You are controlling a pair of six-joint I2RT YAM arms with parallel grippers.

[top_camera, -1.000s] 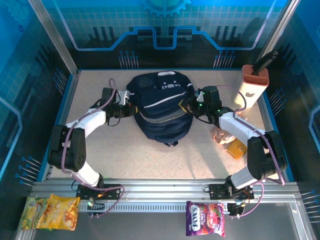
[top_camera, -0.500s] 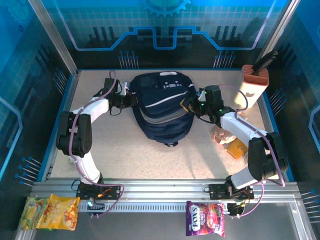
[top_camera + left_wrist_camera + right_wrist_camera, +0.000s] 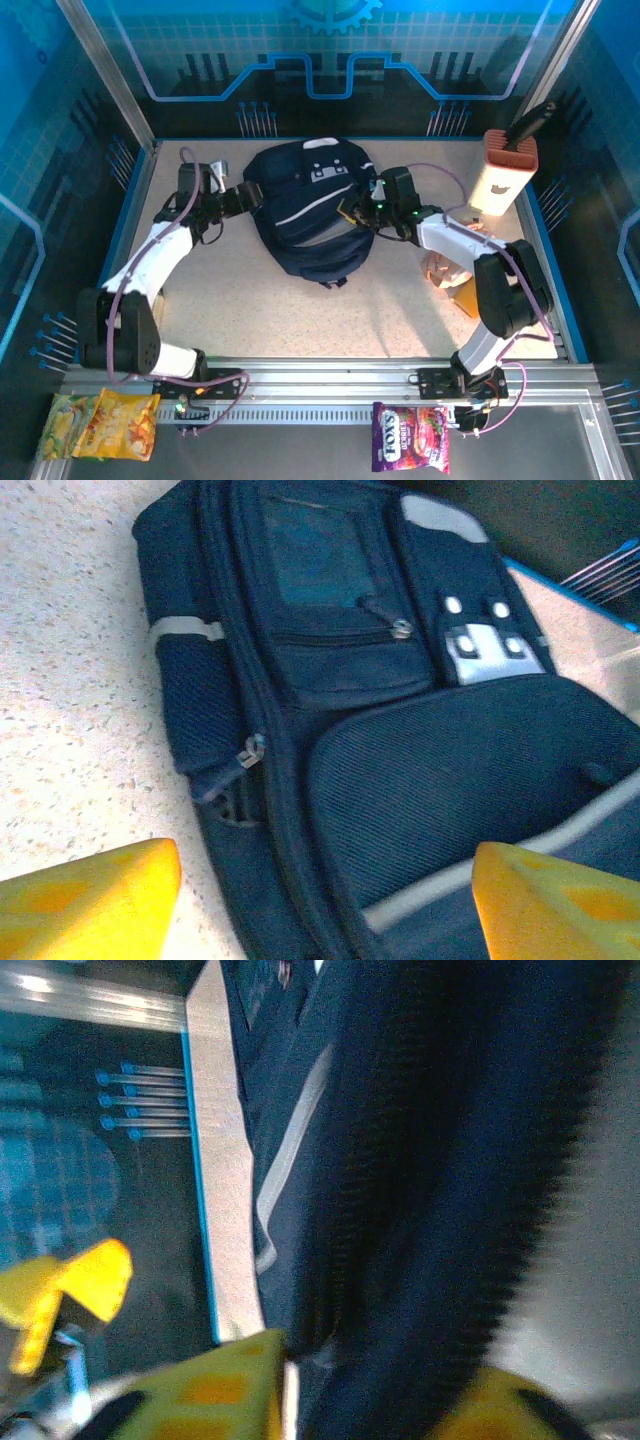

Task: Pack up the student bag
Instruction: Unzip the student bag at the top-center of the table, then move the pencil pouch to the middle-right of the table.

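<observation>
The student bag [image 3: 305, 215], dark navy with thin white stripes and grey-white buckle patches, lies in the middle of the table. My left gripper [image 3: 237, 196] is at its left side, open. In the left wrist view its yellow fingers [image 3: 85, 900] stand wide apart over the bag's side pocket and zipper pull [image 3: 250, 750], with nothing clamped. My right gripper [image 3: 356, 210] is on the bag's right side. In the right wrist view a thick fold of the bag [image 3: 420, 1210] fills the gap between its yellow fingers [image 3: 205, 1390], and the picture is blurred.
A tan and white upright holder [image 3: 503, 172] with a dark handle stands at the back right. An orange and pink object [image 3: 455, 285] lies beside the right arm. Yellow snack packets [image 3: 100, 425] and a purple one [image 3: 410, 436] lie beyond the front rail. Blue walls surround the table.
The left gripper has opened, let go of the bag and drawn back to the left. The right gripper has slid left along the bag, and the bag has shifted and changed shape.
</observation>
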